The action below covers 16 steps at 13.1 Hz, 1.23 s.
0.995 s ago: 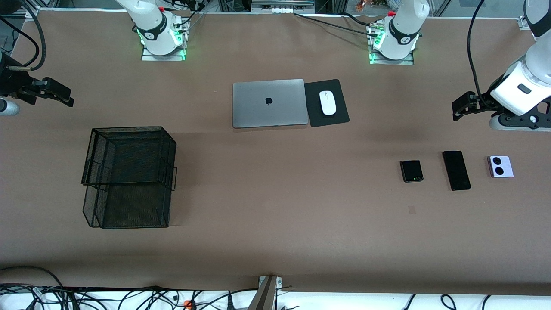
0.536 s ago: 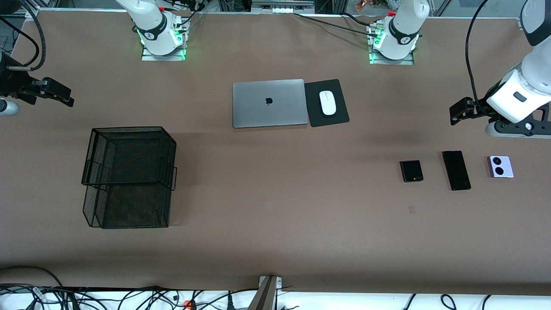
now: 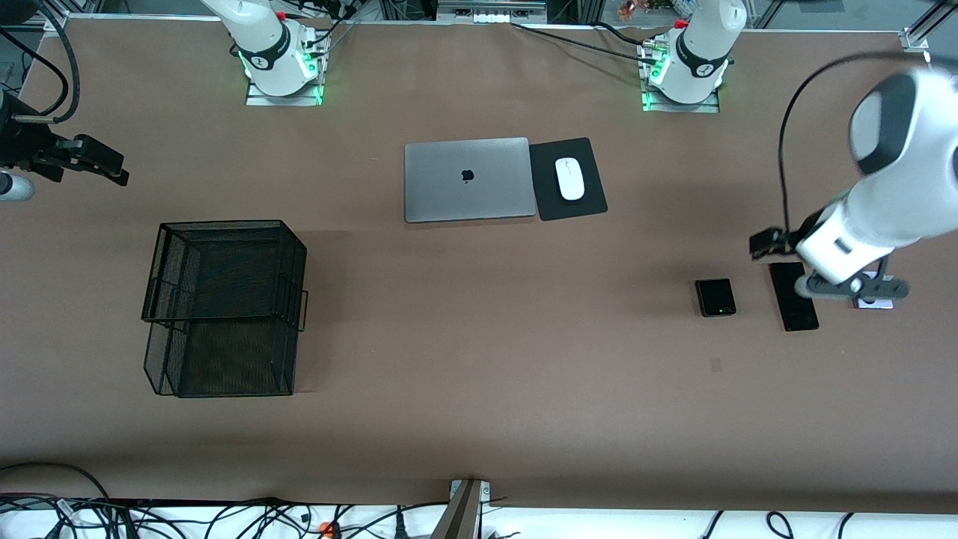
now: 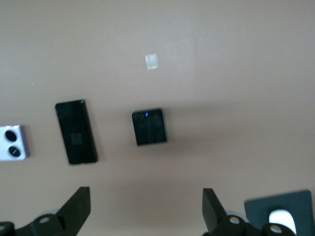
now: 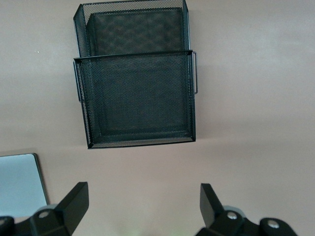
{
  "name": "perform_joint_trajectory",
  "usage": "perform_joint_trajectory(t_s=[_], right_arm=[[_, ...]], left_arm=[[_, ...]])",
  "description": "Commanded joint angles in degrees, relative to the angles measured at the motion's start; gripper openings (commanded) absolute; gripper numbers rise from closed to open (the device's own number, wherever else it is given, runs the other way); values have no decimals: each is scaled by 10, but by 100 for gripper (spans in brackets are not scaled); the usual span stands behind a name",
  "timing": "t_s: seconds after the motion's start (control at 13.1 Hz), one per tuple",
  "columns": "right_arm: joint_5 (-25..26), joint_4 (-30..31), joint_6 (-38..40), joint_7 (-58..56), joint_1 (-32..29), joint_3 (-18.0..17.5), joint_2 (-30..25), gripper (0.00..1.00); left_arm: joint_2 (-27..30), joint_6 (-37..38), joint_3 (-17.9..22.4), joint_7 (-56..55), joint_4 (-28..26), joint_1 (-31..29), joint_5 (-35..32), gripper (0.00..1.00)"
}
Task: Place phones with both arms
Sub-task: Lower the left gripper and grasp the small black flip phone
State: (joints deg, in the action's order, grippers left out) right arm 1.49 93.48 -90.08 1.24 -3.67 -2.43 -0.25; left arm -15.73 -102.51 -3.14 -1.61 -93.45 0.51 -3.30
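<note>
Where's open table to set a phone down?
Wide bare stretch between the mesh tray and the flip phone, nearer the camera than the laptop. Crowded at the left arm's end: flip phone, slim phone, left tool above them.

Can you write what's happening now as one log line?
left gripper: open, over phones | right gripper: open, waiting | flip phone, slab phone: on table

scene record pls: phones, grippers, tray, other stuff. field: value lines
phones: flip phone, slim black slab and lavender-white phone in a row on the table, toward the left arm's end
left gripper: open, empty, over the table near the slab
right gripper: open, empty, waiting at the right arm's end
mesh tray: holds no phone
other: closed laptop, mouse on mouse pad
</note>
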Motion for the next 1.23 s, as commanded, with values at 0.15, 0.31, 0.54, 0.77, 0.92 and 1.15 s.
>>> perform_joint_trajectory(t_s=[0.15, 0.31, 0.54, 0.77, 0.92, 1.15], right_arm=[[-9, -2, -2, 3, -5, -5, -1, 100], [-8, -2, -2, 3, -5, -5, 0, 100], [-8, -2, -2, 3, -5, -5, 0, 100], [-8, -2, -2, 3, -5, -4, 0, 100], [-8, -2, -2, 3, -5, -5, 0, 100], [-8, -2, -3, 3, -5, -5, 0, 100]], left_arm=[[-28, -129, 0, -7, -69, -2, 4, 100], [-31, -207, 0, -16, -121, -1, 2, 100], [-42, -332, 2, -16, -202, -8, 1, 100], [-71, -352, 5, -16, -222, -26, 1, 100], [-91, -378, 5, -15, -228, -31, 1, 100], [-109, -407, 5, -15, -241, -32, 1, 100]])
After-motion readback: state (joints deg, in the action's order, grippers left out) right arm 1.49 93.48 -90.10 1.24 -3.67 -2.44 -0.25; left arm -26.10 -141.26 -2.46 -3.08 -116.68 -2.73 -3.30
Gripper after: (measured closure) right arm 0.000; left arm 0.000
